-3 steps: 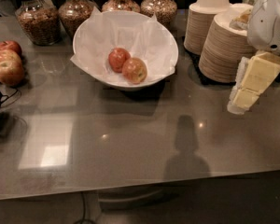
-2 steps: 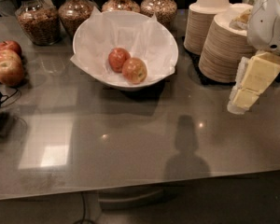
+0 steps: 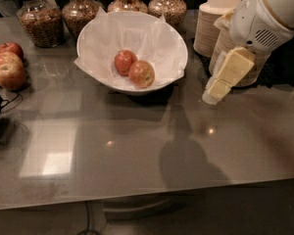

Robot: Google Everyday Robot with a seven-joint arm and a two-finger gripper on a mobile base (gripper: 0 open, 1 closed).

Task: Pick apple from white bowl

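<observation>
- Jaws are hard to read from this angle: the gripper shows side-on as one pale yellow shape, but it is open. Nothing hangs from it.
- Compared with a second ago, the gripper has swung toward 9 o'clock. It was well out past the stacked paper bowls and now hangs in front of them, just off the 3 o'clock side of the white bowl, tip pointing down toward 7 o'clock above the table.
- Nothing else has shifted. The apple lies in the bowl's paper-lined hollow, a little toward 5 o'clock of centre, with the darker apple touching it at its 10 o'clock.
- The apples at the table's 9 o'clock edge and the jars at 12 o'clock are as before.
- Meaning for the task: this looks like the approach, with no grasp yet. The gripper must probably clear the 3 o'clock rim and then descend. The likely trouble is the touching darker apple and the crumpled paper, either of which could foul the closing.
</observation>
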